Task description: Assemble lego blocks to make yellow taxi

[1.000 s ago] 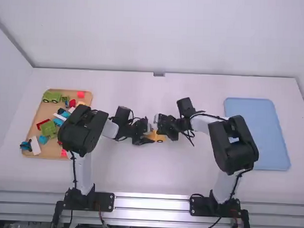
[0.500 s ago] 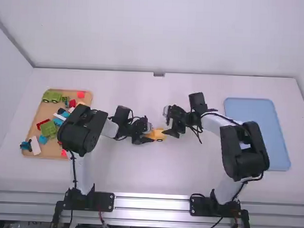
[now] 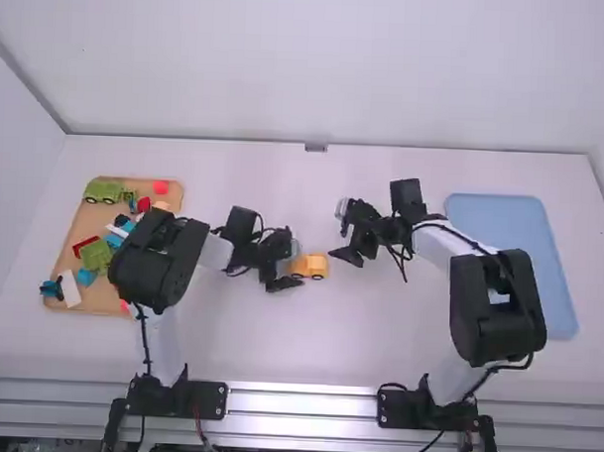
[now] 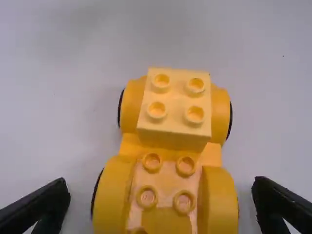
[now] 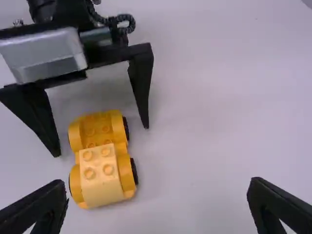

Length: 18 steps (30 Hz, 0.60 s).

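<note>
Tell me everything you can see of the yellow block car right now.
The yellow car looks like smooth plastic: a studded chassis with rounded wheel arches and dark wheel edges showing at the sides. A paler, four-stud block sits on the end nearer the right gripper; the other end's studs are bare. The car stands upright on the white table, between the left gripper's open fingers, with a gap on each side.

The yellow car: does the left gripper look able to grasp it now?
Yes, probably: the left gripper stands open over the yellow car, one finger at each side, and nothing lies between fingers and car.
</note>
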Available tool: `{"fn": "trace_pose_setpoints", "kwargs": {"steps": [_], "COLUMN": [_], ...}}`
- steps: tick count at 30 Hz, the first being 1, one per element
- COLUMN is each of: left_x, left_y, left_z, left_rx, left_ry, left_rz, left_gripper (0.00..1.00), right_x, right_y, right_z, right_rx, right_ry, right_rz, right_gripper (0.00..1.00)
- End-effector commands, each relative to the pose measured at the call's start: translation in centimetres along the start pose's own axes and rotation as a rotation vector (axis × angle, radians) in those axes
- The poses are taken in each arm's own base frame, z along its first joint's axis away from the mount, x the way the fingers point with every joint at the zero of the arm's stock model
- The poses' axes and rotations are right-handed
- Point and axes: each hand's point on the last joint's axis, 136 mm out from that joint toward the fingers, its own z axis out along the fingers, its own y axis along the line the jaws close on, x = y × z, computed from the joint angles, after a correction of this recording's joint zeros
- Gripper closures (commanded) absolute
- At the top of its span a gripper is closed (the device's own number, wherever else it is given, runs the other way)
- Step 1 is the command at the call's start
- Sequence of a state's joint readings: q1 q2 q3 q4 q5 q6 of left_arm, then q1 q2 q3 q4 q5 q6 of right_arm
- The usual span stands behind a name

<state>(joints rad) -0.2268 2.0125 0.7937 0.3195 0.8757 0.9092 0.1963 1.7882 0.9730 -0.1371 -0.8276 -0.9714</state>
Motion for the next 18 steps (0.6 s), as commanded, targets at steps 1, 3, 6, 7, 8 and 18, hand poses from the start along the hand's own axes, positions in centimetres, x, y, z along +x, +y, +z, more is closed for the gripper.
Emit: {"fn": "trace_pose_setpoints", "kwargs": {"steps": [1,3,6,7,8,18], "left_x": [-1.6,-2.4,-3.1,-3.5,-3.7,-2.3], "left_y": [1.5,1.8,1.9,2.1,2.2,6.6], "left_z": [-2.5,-4.6,-6.9,-8.4,-9.1,-21.4], "left_rx": [-0.061,-0.084,-0.112,-0.136,-0.148,-0.747], "left_ry": [-0.011,-0.004,0.002,0.005,0.006,0.028], "left_rz": [0.007,-0.027,-0.057,-0.076,-0.083,-0.916], "left_gripper": [0.01,0.01,0.01,0.01,0.01,0.01], "right_x": [-0.1,-0.2,-0.3,-0.4,-0.5,-2.3], "right_y": [0.4,0.4,0.2,0.0,-0.1,-2.4], "right_z": [-0.1,-0.1,-0.1,-0.1,-0.1,-0.3], "right_rx": [-0.010,-0.008,-0.003,0.003,0.007,0.090], "right_ry": [-0.010,-0.012,-0.015,-0.019,-0.022,-0.086], "right_rz": [0.009,0.006,-0.002,-0.009,-0.015,0.021], "right_gripper": [0.01,0.01,0.01,0.01,0.02,0.01]}}
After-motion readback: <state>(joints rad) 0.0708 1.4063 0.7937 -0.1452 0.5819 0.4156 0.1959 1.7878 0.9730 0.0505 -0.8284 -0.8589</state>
